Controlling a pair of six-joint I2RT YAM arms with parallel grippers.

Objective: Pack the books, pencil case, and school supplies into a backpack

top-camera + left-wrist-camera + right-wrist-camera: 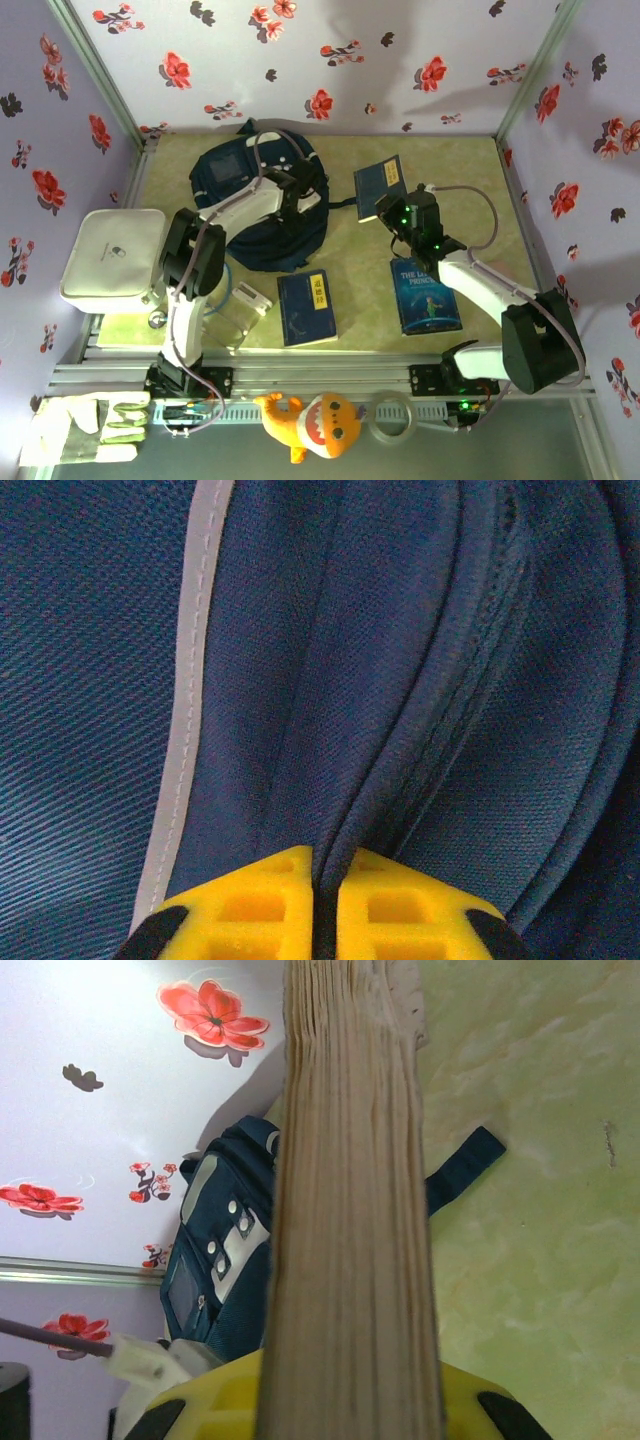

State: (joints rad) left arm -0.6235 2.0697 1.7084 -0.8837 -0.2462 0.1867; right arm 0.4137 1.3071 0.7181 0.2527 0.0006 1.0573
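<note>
The left fingers (250,915) are clenched on a fold of navy fabric on the backpack (250,215), right beside a zip line, with the cloth squeezed into the thin seam between the two yellow pads. I judge this hold makes sense only as a way to pull the mouth of the bag apart and stop it slumping flat while something goes in. The backpack lies toward the far left of the bench (480,190), its front pocket with the pale patches facing up, and the left arm (235,212) stretches over it from the near edge. The right fingers (225,1400) are grasping a navy book (380,187), clamping its covers from either side so that the block of pages rises straight up through the right wrist view. From above, this book sits tilted just to the right of the backpack, near it but apart. Held edge-on like that, it should slide into a narrow opening rather than lie across it. The two other books rest flat on the bench nearer the arm bases: the yellow-strip book (307,307) lies between the two arms, and the Little Prince book (425,295) lies just beside the right arm (480,280) — both placed, it seems, where that arm can fetch them on later trips. The packing looks barely begun, and the next move calls for the opening to gape wide enough before the held book comes across.
</note>
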